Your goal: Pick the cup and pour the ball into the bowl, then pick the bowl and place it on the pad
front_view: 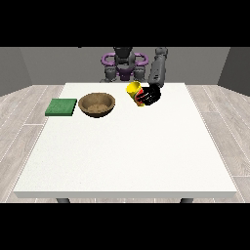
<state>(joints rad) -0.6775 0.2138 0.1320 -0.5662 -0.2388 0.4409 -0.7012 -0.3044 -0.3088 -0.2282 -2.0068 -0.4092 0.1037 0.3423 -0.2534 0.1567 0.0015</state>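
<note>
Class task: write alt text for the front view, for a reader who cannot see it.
The hand at the view's right is curled round a tilted yellow cup, held above the white table to the right of a brown bowl. A green pad lies left of the bowl. The robot's other hand is not in view.

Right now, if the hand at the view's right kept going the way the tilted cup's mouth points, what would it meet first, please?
Probably the bowl. The hand holds the cup tilted toward the view's left, and the bowl is the next thing that way, with bare table between. The cup may pass above its rim; depth is unclear.
</note>
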